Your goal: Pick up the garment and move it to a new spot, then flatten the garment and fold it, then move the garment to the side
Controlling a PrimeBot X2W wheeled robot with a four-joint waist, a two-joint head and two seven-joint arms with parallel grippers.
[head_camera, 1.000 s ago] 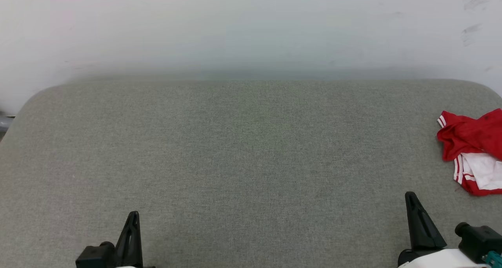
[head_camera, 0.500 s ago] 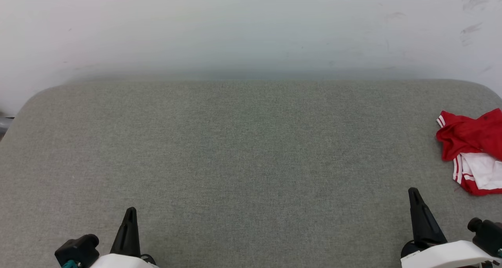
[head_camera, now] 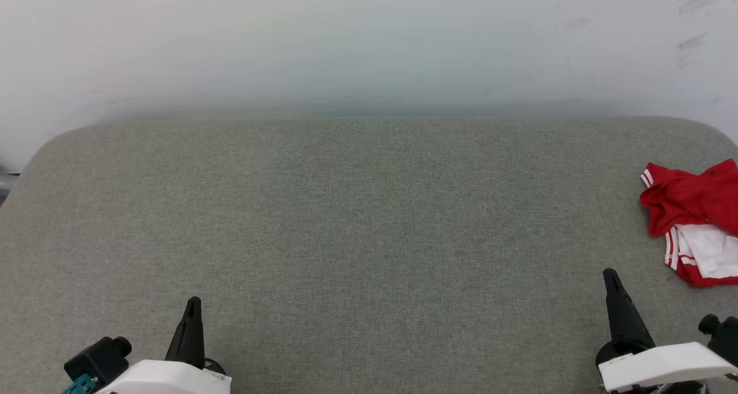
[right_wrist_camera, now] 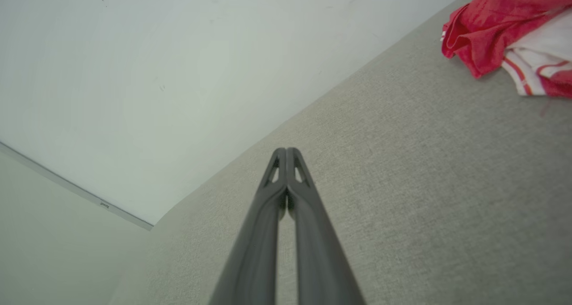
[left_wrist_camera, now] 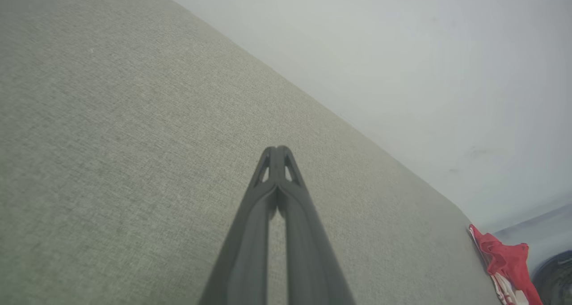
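The garment (head_camera: 692,215) is a crumpled red shirt with white parts and red-white striped trim, lying at the right edge of the grey table (head_camera: 357,221), partly cut off by the head view's border. It also shows in the right wrist view as the garment (right_wrist_camera: 505,32) at the upper right and in the left wrist view as the garment (left_wrist_camera: 505,260) at the lower right. My left gripper (head_camera: 192,303) is shut and holds nothing near the front left. My right gripper (head_camera: 610,276) is shut and holds nothing, in front of and left of the garment.
A pale wall (head_camera: 369,42) rises right behind the table's far edge. The table's corners are rounded. Its wide grey fabric top stretches between the two grippers.
Both arms have shifted a little: the white forearms have come into the bottom of the head view and both fingertips sit slightly farther forward. The garment has not moved.
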